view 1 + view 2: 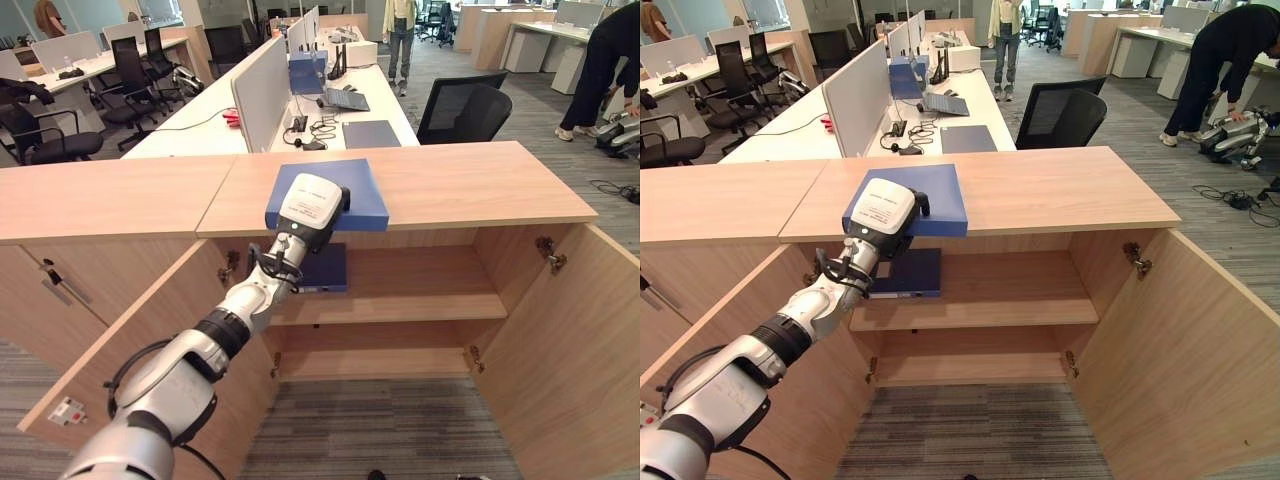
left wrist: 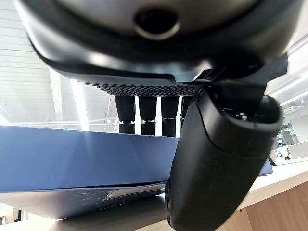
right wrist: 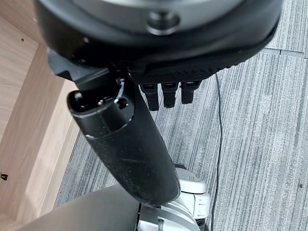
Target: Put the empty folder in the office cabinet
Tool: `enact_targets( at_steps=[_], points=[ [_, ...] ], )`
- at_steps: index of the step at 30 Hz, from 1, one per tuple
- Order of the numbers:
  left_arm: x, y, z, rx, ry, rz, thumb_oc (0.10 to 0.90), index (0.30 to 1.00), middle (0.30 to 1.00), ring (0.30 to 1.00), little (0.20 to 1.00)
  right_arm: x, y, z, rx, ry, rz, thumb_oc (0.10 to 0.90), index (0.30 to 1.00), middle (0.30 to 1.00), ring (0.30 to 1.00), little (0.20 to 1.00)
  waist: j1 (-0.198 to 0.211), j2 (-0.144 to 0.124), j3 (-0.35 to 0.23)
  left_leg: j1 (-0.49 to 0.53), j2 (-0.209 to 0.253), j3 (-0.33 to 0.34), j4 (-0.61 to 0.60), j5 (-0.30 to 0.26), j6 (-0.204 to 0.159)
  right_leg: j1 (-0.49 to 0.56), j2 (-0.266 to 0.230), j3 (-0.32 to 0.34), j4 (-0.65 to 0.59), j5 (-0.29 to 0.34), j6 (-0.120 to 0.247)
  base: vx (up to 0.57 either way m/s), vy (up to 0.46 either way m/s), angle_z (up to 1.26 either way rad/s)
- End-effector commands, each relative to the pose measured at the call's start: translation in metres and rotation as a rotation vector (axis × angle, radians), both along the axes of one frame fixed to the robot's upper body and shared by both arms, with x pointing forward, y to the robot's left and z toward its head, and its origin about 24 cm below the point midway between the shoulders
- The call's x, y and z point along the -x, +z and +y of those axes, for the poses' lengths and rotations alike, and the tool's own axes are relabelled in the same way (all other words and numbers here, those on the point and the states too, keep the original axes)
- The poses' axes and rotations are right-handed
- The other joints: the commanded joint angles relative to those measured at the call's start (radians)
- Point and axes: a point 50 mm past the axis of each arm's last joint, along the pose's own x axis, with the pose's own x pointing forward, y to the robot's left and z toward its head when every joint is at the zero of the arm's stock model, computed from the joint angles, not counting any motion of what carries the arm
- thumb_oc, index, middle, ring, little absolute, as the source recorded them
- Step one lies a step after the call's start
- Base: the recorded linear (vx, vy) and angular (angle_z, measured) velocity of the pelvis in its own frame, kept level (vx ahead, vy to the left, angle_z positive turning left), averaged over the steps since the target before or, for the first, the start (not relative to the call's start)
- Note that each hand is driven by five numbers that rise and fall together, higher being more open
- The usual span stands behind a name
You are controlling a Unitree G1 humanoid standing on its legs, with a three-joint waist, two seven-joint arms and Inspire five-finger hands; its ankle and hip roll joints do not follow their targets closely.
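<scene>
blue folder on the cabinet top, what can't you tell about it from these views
- Whether it is empty: the blue folder lies closed in both eye views.
- Part of its near edge: hidden under the left hand in the eye views.
- Whether the thumb touches its edge: left wrist view, thumb blocks it.
- Second folder on the shelf: partly hidden behind the arm.

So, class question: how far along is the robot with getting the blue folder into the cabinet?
Done: the cabinet doors stand open. In hand: the left hand is closing on the blue folder, which lies on the cabinet top, overhanging its front edge. Left: lowering it onto a shelf, where another blue item already lies.
</scene>
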Motion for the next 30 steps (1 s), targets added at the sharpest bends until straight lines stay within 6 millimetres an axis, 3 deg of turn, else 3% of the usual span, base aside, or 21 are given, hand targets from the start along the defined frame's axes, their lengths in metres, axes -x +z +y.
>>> enact_targets(
  at_steps=[1,4,5,6,8,9,10,12,13,14,16,17,18,19,21,22,24,27,28,29,30],
  points=[
    [-0.017,0.038,0.008,0.06,0.054,-0.053,0.4,0.3,0.3,0.3,0.3,-0.014,0.005,-0.013,0.064,0.018,-0.037,0.8,0.9,0.9,0.9,0.9,-0.004,-0.015,-0.032,-0.037,-0.029,-0.044,-0.008,-0.051,-0.023,0.126,0.021,-0.011,0.009,-0.163,0.054,0.0,0.0,0.0],
    [-0.002,0.048,-0.01,0.164,-0.082,-0.054,0.4,0.3,0.3,0.3,0.3,-0.013,0.005,-0.012,0.06,-0.007,-0.042,0.8,0.9,0.9,0.9,0.9,0.0,-0.018,-0.031,-0.04,-0.029,-0.05,-0.008,-0.049,-0.022,0.124,0.019,-0.016,0.009,-0.162,0.052,0.0,0.0,0.0],
    [0.011,0.05,-0.019,0.224,-0.179,-0.032,0.4,0.3,0.3,0.3,0.3,-0.012,0.005,-0.012,0.056,-0.024,-0.044,0.8,0.9,0.9,0.9,0.9,0.005,-0.018,-0.028,-0.041,-0.03,-0.054,-0.008,-0.049,-0.022,0.122,0.018,-0.02,0.009,-0.162,0.052,0.0,0.01,0.06],
    [0.041,0.049,-0.028,0.327,-0.356,0.031,0.4,0.3,0.3,0.3,0.3,-0.01,0.005,-0.012,0.046,-0.062,-0.048,0.8,0.9,0.9,0.9,0.9,0.018,-0.02,-0.024,-0.044,-0.032,-0.061,-0.008,-0.05,-0.021,0.121,0.016,-0.025,0.009,-0.16,0.053,0.0,0.0,0.0],
    [0.052,0.045,-0.024,0.371,-0.381,0.063,0.4,0.3,0.3,0.3,0.3,-0.009,0.004,-0.011,0.04,-0.069,-0.049,0.8,0.9,0.9,0.9,0.9,0.021,-0.02,-0.024,-0.043,-0.033,-0.062,-0.008,-0.05,-0.02,0.121,0.016,-0.025,0.009,-0.159,0.053,0.0,0.0,0.0],
    [0.07,0.031,-0.017,0.493,-0.429,0.17,0.4,0.3,0.3,0.3,0.3,-0.008,0.004,-0.01,0.024,-0.089,-0.053,0.8,0.9,0.9,0.9,0.9,0.033,-0.021,-0.018,-0.042,-0.033,-0.066,-0.008,-0.05,-0.02,0.121,0.014,-0.028,0.009,-0.157,0.053,0.01,0.009,0.09],
    [0.07,0.031,-0.016,0.493,-0.427,0.172,0.4,0.3,0.3,0.3,0.3,-0.008,0.004,-0.01,0.025,-0.088,-0.052,0.8,0.9,0.9,0.9,0.9,0.032,-0.021,-0.02,-0.042,-0.033,-0.066,-0.008,-0.05,-0.02,0.121,0.014,-0.028,0.009,-0.157,0.053,0.01,0.012,0.06],
    [0.096,0.021,-0.006,0.637,-0.515,0.329,0.4,0.3,0.3,0.3,0.3,-0.007,0.004,-0.01,0.003,-0.103,-0.057,0.8,0.9,0.9,0.9,0.9,0.044,-0.019,-0.014,-0.042,-0.032,-0.07,-0.008,-0.049,-0.02,0.122,0.013,-0.032,0.009,-0.155,0.054,0.0,0.0,0.0],
    [0.096,0.021,-0.005,0.637,-0.514,0.33,0.4,0.3,0.3,0.3,0.3,-0.007,0.004,-0.01,0.003,-0.102,-0.056,0.8,0.9,0.9,0.9,0.9,0.043,-0.02,-0.015,-0.042,-0.032,-0.07,-0.008,-0.049,-0.02,0.122,0.013,-0.032,0.009,-0.155,0.054,0.0,0.0,0.0],
    [0.111,0.014,0.003,0.772,-0.578,0.482,0.4,0.3,0.3,0.3,0.3,-0.011,0.005,-0.013,-0.013,-0.104,-0.071,0.8,0.9,0.9,0.9,0.9,0.049,-0.018,-0.011,-0.043,-0.031,-0.07,-0.008,-0.047,-0.021,0.122,0.012,-0.035,0.009,-0.153,0.055,0.0,0.004,0.06],
    [0.118,0.009,0.009,0.852,-0.607,0.586,0.4,0.3,0.3,0.3,0.3,-0.014,0.007,-0.015,-0.021,-0.1,-0.081,0.8,0.9,0.9,0.9,0.9,0.051,-0.016,-0.009,-0.044,-0.031,-0.071,-0.008,-0.046,-0.021,0.121,0.012,-0.037,0.009,-0.151,0.055,0.01,0.005,0.08],
    [0.127,0.0,0.019,1.012,-0.629,0.743,0.4,0.3,0.3,0.3,0.3,-0.016,0.007,-0.015,-0.042,-0.097,-0.08,0.8,0.9,0.9,0.9,0.9,0.057,-0.012,-0.005,-0.037,-0.029,-0.074,-0.008,-0.051,-0.021,0.128,0.012,-0.041,0.009,-0.157,0.056,0.02,0.004,0.14],
    [0.127,0.0,0.02,1.013,-0.628,0.745,0.4,0.3,0.3,0.3,0.3,-0.016,0.007,-0.014,-0.043,-0.096,-0.08,0.8,0.9,0.9,0.9,0.9,0.055,-0.013,-0.005,-0.036,-0.029,-0.074,-0.008,-0.052,-0.021,0.129,0.012,-0.041,0.009,-0.157,0.056,0.01,0.004,0.1],
    [0.133,-0.014,0.024,1.22,-0.658,0.944,0.4,0.3,0.3,0.3,0.3,-0.018,0.007,-0.013,-0.058,-0.074,-0.074,0.8,0.9,0.9,0.9,0.9,0.058,-0.01,-0.002,-0.037,-0.029,-0.075,-0.008,-0.05,-0.022,0.129,0.013,-0.043,0.009,-0.157,0.057,-0.01,-0.003,0.06],
    [0.14,-0.029,0.02,1.368,-0.692,1.155,0.4,0.3,0.3,0.3,0.3,-0.019,0.007,-0.01,-0.074,-0.045,-0.063,0.8,0.9,0.9,0.9,0.9,0.058,-0.007,-0.002,-0.037,-0.028,-0.079,-0.008,-0.05,-0.022,0.13,0.014,-0.044,0.009,-0.16,0.058,0.0,-0.002,0.06],
    [0.14,-0.029,0.02,1.368,-0.692,1.156,0.4,0.3,0.3,0.3,0.3,-0.019,0.007,-0.009,-0.075,-0.045,-0.063,0.8,0.9,0.9,0.9,0.9,0.058,-0.007,-0.002,-0.036,-0.028,-0.079,-0.008,-0.051,-0.022,0.13,0.014,-0.044,0.009,-0.16,0.058,0.0,0.002,0.07],
    [0.144,-0.04,0.01,1.452,-0.727,1.346,0.4,0.3,0.3,0.3,0.3,-0.02,0.005,-0.005,-0.091,-0.02,-0.053,0.8,0.9,0.9,0.9,0.9,0.055,-0.006,-0.001,-0.038,-0.027,-0.082,-0.008,-0.051,-0.021,0.129,0.016,-0.043,0.009,-0.162,0.058,0.0,0.001,0.05],
    [0.145,-0.044,0.016,1.433,-0.692,1.364,0.4,0.3,0.3,0.3,0.3,-0.022,0.005,-0.002,-0.094,-0.007,-0.059,0.8,0.9,0.9,0.9,0.9,0.056,-0.005,-0.002,-0.04,-0.027,-0.083,-0.008,-0.052,-0.021,0.128,0.017,-0.041,0.009,-0.164,0.059,0.0,0.004,-0.08],
    [0.142,-0.051,0.036,1.302,-0.56,1.3,0.4,0.3,0.3,0.3,0.3,-0.025,0.006,-0.003,-0.095,-0.009,-0.071,0.8,0.9,0.9,0.9,0.9,0.061,-0.003,-0.002,-0.04,-0.027,-0.085,-0.008,-0.052,-0.021,0.126,0.018,-0.041,0.009,-0.164,0.06,0.0,0.006,-0.13],
    [0.142,-0.051,0.036,1.301,-0.56,1.3,0.4,0.3,0.3,0.3,0.3,-0.025,0.006,-0.003,-0.096,-0.008,-0.071,0.8,0.9,0.9,0.9,0.9,0.061,-0.003,-0.002,-0.039,-0.027,-0.086,-0.008,-0.052,-0.021,0.127,0.017,-0.041,0.009,-0.164,0.06,0.0,0.01,-0.07],
    [0.139,-0.06,0.058,1.082,-0.405,1.241,0.4,0.3,0.3,0.3,0.3,-0.03,0.008,-0.003,-0.106,-0.013,-0.095,0.8,0.9,0.9,0.9,0.9,0.066,-0.003,-0.003,-0.04,-0.026,-0.087,-0.008,-0.051,-0.022,0.126,0.017,-0.042,0.009,-0.166,0.06,0.01,0.005,0.05]
  ],
)
